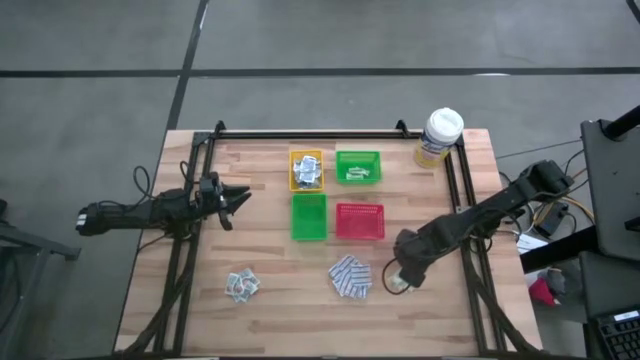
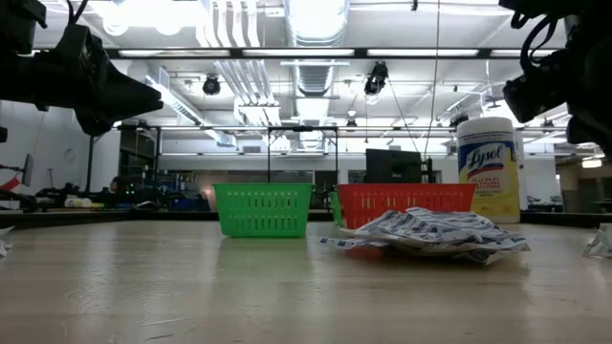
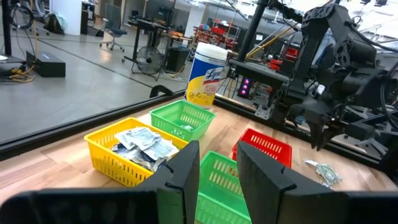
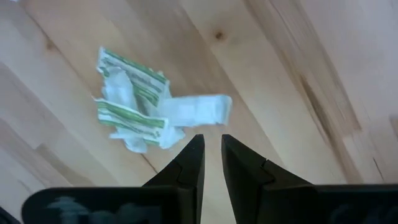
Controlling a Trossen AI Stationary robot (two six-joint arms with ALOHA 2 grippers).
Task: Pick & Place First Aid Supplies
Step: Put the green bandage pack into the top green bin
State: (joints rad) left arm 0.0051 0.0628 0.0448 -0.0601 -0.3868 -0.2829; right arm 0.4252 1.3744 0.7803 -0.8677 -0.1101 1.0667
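Two dark arms frame the table in the high view; at the left edge, the left gripper (image 1: 238, 199) waits mid-height, fingers slightly apart and empty; grey-white squarish sachets (image 1: 241, 285) lie lower left, blue-and-white patterned pads (image 1: 350, 277) lower centre; right of those, the right gripper (image 1: 400, 274) hovers over crumpled pale green strips (image 4: 140, 109), fingers nearly together, holding nothing; I'd widen them, centre over the bundle, then descend square to the wood.

yellow tray (image 1: 306, 170), two green trays (image 1: 358, 166), red tray (image 1: 360, 221); blue-and-white patterned pads (image 1: 350, 277); green-striped white strips (image 4: 134, 109); pale wood table (image 1: 280, 310).
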